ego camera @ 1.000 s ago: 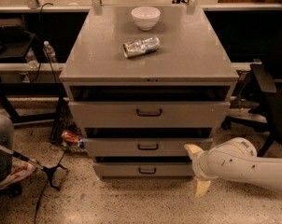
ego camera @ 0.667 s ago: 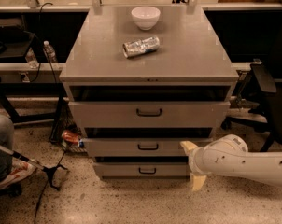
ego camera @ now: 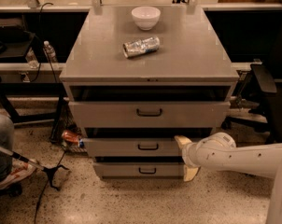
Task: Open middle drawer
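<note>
The grey cabinet (ego camera: 148,62) has three drawers, all slightly pulled out. The middle drawer (ego camera: 131,147) has a medium-height front with a small dark bar handle (ego camera: 148,147). The taller top drawer (ego camera: 149,113) is above it and the narrower bottom drawer (ego camera: 138,170) is below it. My gripper (ego camera: 185,157) is at the right end of the lower drawers, on a white arm coming in from the right. It is open. One cream fingertip (ego camera: 180,141) lies against the middle drawer's right end, the other (ego camera: 191,172) by the bottom drawer's right end.
A white bowl (ego camera: 145,17) and a crushed silver can (ego camera: 141,46) sit on the cabinet top. A black chair (ego camera: 267,94) stands at the right. A person's leg and shoe (ego camera: 3,148), a black stand's foot (ego camera: 52,172) and cables are at the left.
My arm has moved left, bringing the gripper from right of the cabinet up to the right end of the middle and bottom drawers. The drawers have not moved.
</note>
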### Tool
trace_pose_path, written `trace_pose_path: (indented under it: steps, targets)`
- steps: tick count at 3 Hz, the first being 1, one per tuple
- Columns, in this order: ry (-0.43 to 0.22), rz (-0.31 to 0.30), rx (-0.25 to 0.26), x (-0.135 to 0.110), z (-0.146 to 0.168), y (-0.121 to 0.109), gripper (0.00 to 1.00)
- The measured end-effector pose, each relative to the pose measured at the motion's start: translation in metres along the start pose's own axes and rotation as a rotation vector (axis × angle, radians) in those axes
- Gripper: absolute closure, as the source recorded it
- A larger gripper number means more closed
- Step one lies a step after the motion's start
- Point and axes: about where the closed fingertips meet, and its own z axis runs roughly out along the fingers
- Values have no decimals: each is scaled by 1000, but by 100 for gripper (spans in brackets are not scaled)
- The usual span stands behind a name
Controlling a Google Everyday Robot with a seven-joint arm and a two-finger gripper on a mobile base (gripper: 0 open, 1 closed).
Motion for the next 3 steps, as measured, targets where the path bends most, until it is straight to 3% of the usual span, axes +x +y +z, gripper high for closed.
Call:
trace_pose_path:
  steps: [1,2,3]
  targets:
    - [17,-6,56,9,22,-38,0]
    - [15,-3,64,11,23,-39,0]
    - [29,27,97,29,28,-49,0]
